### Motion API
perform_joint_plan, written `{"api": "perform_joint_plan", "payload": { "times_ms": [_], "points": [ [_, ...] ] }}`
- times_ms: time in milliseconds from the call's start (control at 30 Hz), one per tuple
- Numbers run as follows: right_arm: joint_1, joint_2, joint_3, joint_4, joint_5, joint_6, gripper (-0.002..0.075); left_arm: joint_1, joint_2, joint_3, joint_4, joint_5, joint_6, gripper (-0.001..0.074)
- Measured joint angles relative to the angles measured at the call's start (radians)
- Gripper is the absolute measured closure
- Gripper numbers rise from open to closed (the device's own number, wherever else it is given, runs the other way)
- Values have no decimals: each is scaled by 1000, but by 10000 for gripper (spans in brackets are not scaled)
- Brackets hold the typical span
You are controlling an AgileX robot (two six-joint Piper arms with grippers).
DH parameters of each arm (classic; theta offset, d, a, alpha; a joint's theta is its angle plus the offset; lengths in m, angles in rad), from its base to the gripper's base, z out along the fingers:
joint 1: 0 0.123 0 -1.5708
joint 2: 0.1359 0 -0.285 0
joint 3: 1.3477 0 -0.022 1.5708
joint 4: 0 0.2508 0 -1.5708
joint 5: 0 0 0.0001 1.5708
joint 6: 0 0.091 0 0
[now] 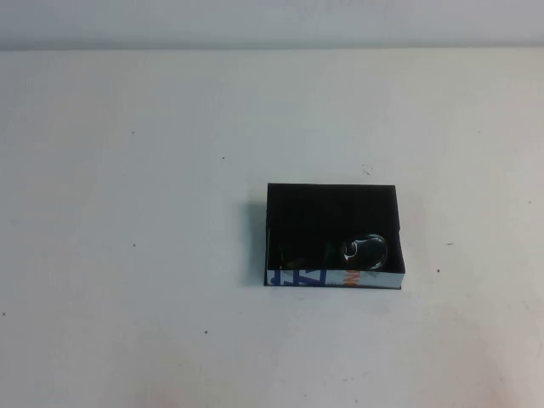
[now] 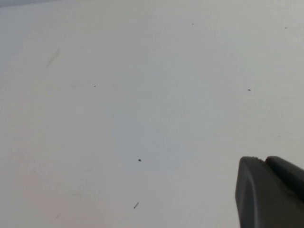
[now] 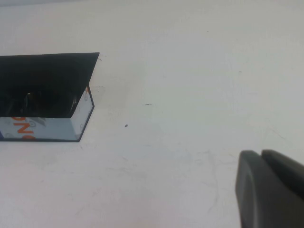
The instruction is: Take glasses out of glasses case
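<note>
black glasses case (image 1: pixel 333 223) holds glasses (image 1: pixel 364 250); both grippers apart.

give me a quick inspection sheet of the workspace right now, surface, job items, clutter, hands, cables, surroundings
surface: white table, a few small dark specks and faint scuffs
glasses case: open black box, right of centre, white printed wall with blue and orange lettering facing the robot
glasses: inside the case, against the near wall toward its right corner; one lens catches light, frame hard to make out
clutter: nothing seen
left hand: only a dark part shows in the left wrist view, over bare table, not in the high view
right hand: only a dark part shows in the right wrist view, apart from the case
cables: nothing seen
surroundings: pale wall behind the table
</note>
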Motion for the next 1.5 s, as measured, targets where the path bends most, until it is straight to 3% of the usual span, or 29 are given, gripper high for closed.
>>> {"api": "perform_joint_plan", "payload": {
  "times_ms": [1300, 1500],
  "points": [
    [0, 0, 0, 2, 0, 0, 743, 0, 0, 0, 0, 0, 0, 740],
    [0, 0, 0, 97, 0, 0, 743, 0, 0, 0, 0, 0, 0, 739]
  ]
}}
